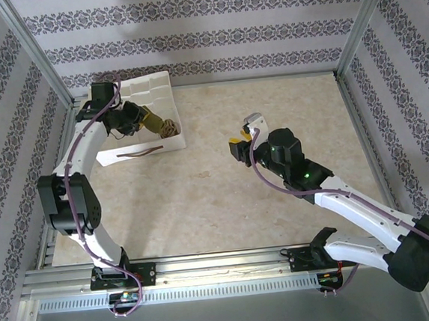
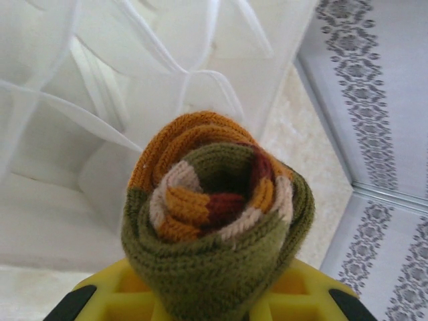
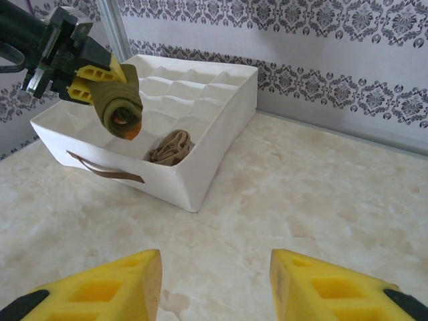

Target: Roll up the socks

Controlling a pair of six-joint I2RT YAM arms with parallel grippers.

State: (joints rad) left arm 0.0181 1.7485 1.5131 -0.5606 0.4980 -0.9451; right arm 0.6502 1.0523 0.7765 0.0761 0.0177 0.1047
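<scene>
My left gripper (image 1: 125, 122) clenches the rolled green sock (image 2: 214, 227), upper left of frame, tilted down over the tray (image 3: 200, 180); right gripper (image 3: 215, 267) released, well apart.

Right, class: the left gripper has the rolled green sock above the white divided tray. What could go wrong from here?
1. The spiral end of the rolled green sock sticks out free beyond the left gripper, so the roll could loosen on release.
2. It hangs over the thin dividers of the tray. It might land straddling a wall, or on the tan sock lying in a cell.
</scene>
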